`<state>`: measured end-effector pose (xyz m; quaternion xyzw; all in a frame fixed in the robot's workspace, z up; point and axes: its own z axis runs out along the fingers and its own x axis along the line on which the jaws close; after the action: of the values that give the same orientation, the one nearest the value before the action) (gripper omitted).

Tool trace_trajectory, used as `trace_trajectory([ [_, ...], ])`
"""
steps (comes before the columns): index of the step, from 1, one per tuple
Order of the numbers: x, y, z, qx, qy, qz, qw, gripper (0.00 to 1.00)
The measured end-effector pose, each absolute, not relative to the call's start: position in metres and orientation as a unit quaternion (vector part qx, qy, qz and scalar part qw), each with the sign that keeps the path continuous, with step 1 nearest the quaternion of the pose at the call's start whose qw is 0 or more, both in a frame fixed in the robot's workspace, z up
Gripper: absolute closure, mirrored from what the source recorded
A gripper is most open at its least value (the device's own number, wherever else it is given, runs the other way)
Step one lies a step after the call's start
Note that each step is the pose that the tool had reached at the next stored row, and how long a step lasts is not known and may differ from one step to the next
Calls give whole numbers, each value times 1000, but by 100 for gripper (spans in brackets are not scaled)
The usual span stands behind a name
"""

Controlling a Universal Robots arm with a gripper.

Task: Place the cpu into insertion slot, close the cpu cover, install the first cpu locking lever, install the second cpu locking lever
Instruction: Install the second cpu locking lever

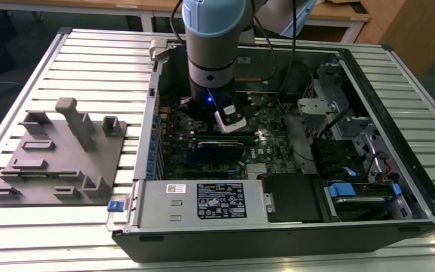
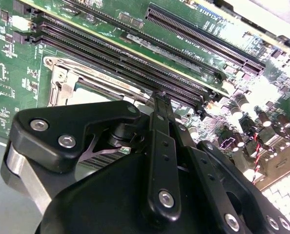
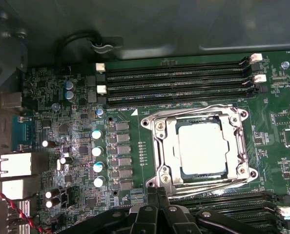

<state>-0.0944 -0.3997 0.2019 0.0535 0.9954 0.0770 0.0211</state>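
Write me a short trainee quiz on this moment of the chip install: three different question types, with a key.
1. True or false: the chip is seated on the board, not carried by the gripper.
2. Pick one. In the first wrist view, the cover is: A) standing upright; B) folded flat around the chip; C) missing.
3. In the exterior view, what stands on the table, on the exterior view's left of the computer case?

Key: 1 true. 2 B. 3 A grey holder block with upright posts.
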Motion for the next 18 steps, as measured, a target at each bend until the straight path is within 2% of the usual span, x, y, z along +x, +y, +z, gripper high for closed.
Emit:
trace_trajectory([
  [18, -95, -400, 197, 54, 995, 77, 21, 89],
])
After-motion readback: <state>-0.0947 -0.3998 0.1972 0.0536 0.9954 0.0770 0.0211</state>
